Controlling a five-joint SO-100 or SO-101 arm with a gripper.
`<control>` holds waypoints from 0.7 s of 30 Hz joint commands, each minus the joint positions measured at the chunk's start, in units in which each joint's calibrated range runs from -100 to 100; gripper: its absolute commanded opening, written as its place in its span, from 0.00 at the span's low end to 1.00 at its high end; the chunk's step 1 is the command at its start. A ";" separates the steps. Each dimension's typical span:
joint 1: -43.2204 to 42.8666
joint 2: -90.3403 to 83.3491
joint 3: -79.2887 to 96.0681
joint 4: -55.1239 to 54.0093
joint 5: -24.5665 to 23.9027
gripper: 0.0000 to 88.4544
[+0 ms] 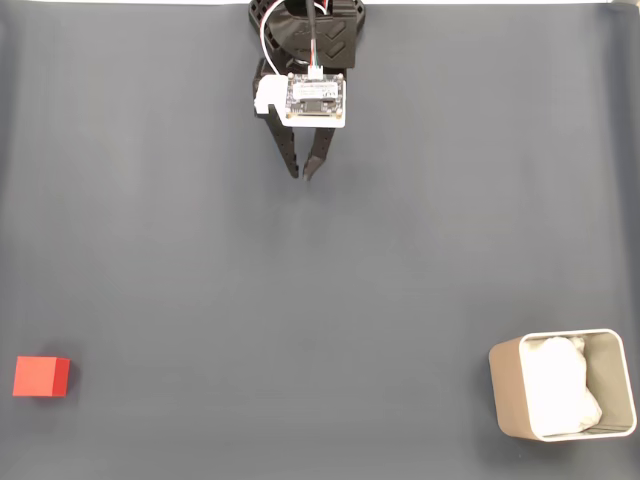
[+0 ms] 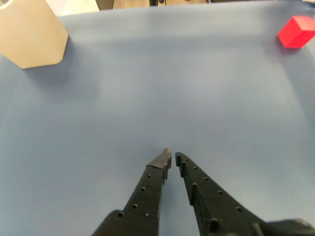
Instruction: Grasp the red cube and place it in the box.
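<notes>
The gripper (image 1: 301,176) is hanging over bare grey table (image 1: 320,300) with its fingertips nearly touching, and nothing is crowding it on any side. In the fixed view, the stretch from its tips down and left to the red cube (image 1: 41,377) is lying open, and so is the stretch down and right to the box (image 1: 562,385). The box's thin walls are standing as the only raised obstacle; crumpled white lining (image 1: 560,388) is taking up room inside it.
</notes>
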 commanded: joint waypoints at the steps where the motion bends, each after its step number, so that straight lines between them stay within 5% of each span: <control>1: -0.17 0.26 -2.57 -5.37 -0.24 0.00; 21: -2.09 18.02 -24.56 -11.85 -0.44 0.00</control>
